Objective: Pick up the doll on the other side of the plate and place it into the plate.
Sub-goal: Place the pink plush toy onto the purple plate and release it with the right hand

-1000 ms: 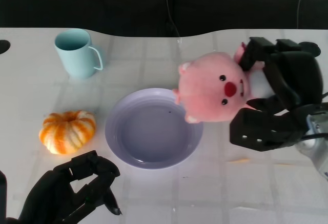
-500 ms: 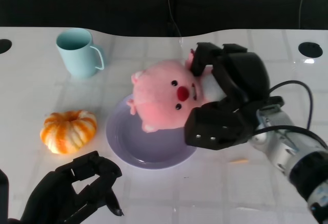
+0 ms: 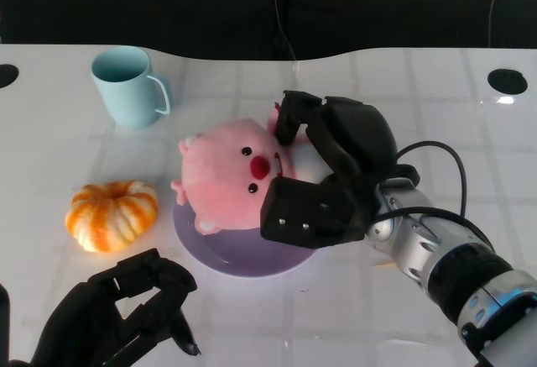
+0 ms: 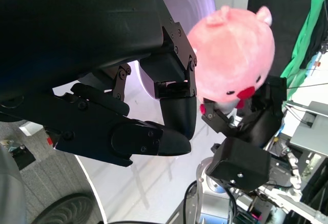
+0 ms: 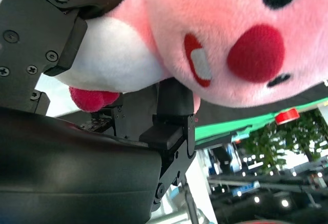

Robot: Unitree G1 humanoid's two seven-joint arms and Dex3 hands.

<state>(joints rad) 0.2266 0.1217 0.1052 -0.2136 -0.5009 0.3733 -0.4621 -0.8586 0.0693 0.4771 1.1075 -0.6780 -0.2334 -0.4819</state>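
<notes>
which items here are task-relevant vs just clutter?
Task-relevant:
- pink doll, gripped by the right robot hand
- purple plate, under the doll

Clutter:
- light blue mug
- orange pumpkin
- left robot hand, idle near the table edge, holding nothing

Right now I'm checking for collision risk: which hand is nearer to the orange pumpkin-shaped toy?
Left. The left hand sits just in front of the orange pumpkin-shaped toy, apart from it. The right hand is across the lilac plate, holding the pink plush doll.
</notes>
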